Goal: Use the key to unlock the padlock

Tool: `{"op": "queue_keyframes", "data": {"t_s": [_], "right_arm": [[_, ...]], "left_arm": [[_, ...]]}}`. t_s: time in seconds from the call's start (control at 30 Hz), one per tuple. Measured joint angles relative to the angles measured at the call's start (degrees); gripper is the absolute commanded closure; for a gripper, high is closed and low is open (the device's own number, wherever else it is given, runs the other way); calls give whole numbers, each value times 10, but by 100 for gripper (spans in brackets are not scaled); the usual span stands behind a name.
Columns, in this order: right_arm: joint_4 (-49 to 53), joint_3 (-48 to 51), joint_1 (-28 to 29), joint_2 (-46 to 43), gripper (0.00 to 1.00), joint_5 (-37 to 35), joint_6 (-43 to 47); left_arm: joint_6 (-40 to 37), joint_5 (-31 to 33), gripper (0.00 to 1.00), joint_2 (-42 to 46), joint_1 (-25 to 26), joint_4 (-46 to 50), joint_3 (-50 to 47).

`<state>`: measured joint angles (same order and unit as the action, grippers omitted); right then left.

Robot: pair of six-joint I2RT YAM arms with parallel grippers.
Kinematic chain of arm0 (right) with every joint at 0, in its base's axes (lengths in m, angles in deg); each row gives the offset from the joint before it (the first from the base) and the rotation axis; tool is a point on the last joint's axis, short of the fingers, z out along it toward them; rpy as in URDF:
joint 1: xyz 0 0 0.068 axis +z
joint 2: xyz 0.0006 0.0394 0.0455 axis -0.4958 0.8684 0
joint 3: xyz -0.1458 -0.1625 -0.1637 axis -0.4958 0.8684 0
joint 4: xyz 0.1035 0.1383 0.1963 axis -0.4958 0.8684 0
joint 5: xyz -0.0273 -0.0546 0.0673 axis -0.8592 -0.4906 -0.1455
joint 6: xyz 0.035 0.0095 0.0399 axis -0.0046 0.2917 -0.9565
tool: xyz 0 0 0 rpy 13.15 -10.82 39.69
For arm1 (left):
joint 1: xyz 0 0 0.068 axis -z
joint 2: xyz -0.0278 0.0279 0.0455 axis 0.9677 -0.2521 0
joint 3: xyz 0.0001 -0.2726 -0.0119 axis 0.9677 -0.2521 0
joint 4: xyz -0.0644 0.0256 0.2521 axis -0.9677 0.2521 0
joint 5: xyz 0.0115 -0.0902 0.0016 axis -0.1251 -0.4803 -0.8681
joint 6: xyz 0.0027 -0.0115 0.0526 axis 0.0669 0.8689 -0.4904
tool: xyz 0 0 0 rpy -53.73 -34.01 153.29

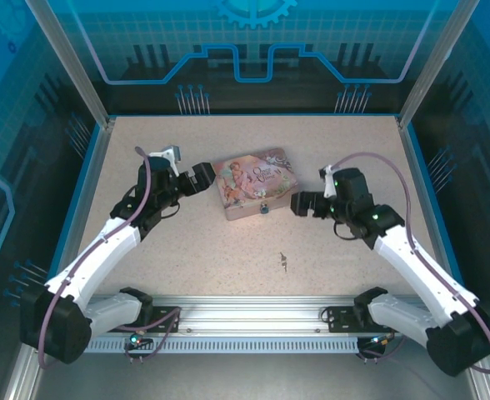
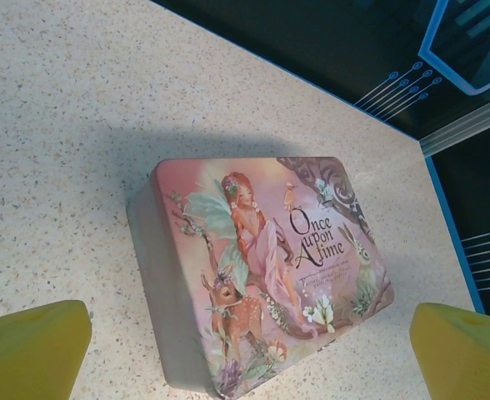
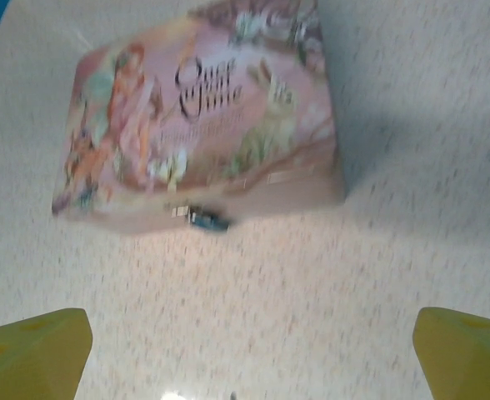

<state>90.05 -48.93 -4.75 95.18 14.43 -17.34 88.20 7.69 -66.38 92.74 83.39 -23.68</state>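
Nearest the arm bases, from above: one key [image 1: 284, 262], tiny and thin, lying alone on the speckled table [image 1: 187, 258], well apart from both pincers.

Farther in: two pincers, one at each side of one pink illustrated tin [image 1: 256, 183]. Left gripper [image 1: 205, 178] just beside the tin's left edge; not touching it. Right gripper [image 1: 298, 204] near the tin's right front corner, apart from it.

From the left wrist: yellow fingers [image 2: 28, 350] spread wide, released, gripping nothing, with the tin's lid ahead and between them. Lettering "Once Upon a Time", a fairy and a fawn sharp here, but smeared in the blurred right wrist view.

From the right wrist: also spread to the full and grasping nothing, only bare table between the fingertips [image 3: 466, 354]. Ahead, the tin's front wall, turned away from the left wrist camera. On it one padlock [image 3: 209, 220], small and blue, at the clasp. From above, merely a dark speck at the tin's front edge.
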Motion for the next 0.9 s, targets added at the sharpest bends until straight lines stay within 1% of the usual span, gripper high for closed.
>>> {"op": "queue_keyframes", "data": {"t_s": [0.13, 0.3, 0.4, 0.47, 0.57, 0.67, 0.73, 0.83, 0.9], "right_arm": [[54, 42, 63, -42, 0, -24, -45], [99, 67, 152, -35, 0, -54, -104], [109, 68, 205, 4, 4, -70, -131], [112, 66, 241, 49, 10, -79, -143], [116, 54, 281, 122, 16, -88, -155], [111, 37, 302, 181, 20, -89, -160], [99, 32, 302, 203, 26, -89, -160], [75, 32, 291, 222, 35, -79, -154], [57, 32, 276, 233, 39, -68, -152]], "left_arm": [[1, -2, 1, -5, 0, -4, -3], [9, -11, 1, -26, 0, -17, -3], [13, -16, 1, -34, 0, -22, -3], [15, -16, 1, -37, 0, -26, -4], [15, -17, 1, -37, 0, -31, -9], [15, -17, 1, -37, 0, -32, -14], [15, -17, 1, -37, 0, -32, -17], [15, -17, 1, -37, -1, -32, -18], [15, -17, 1, -37, -2, -32, -18]]}}
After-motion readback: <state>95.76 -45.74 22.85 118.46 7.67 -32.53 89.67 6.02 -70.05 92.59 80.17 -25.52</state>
